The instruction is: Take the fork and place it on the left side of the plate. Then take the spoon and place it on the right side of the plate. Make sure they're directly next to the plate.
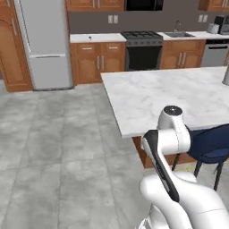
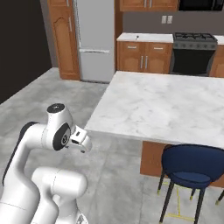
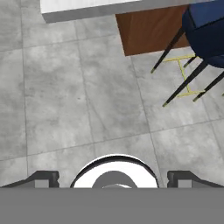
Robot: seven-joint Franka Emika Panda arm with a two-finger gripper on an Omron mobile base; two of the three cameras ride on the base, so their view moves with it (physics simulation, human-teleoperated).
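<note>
one gripper (image 3: 113,179) spread wide above floor tiles (image 3: 87,96), one blue stool (image 3: 205,30).

a blue stool (image 2: 192,168) tucked under the marble island (image 2: 162,107), fridge (image 1: 44,42) beyond

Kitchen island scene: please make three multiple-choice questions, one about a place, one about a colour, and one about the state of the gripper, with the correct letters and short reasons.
1. Where does the stool stand?
A. at the edge of the island counter
B. in front of the fridge
C. on top of the counter

2. What colour is the stool's seat?
A. red
B. dark blue
C. white

3. How is the gripper in the hand view?
A. shut on a fork
B. shut on a plate
C. open, holding nothing, aimed at the floor

Answers: 1 A, the seat sits by the counter edge; 2 B, the seat is dark blue; 3 C, the fingertips stand far apart with nothing held between them.
</note>
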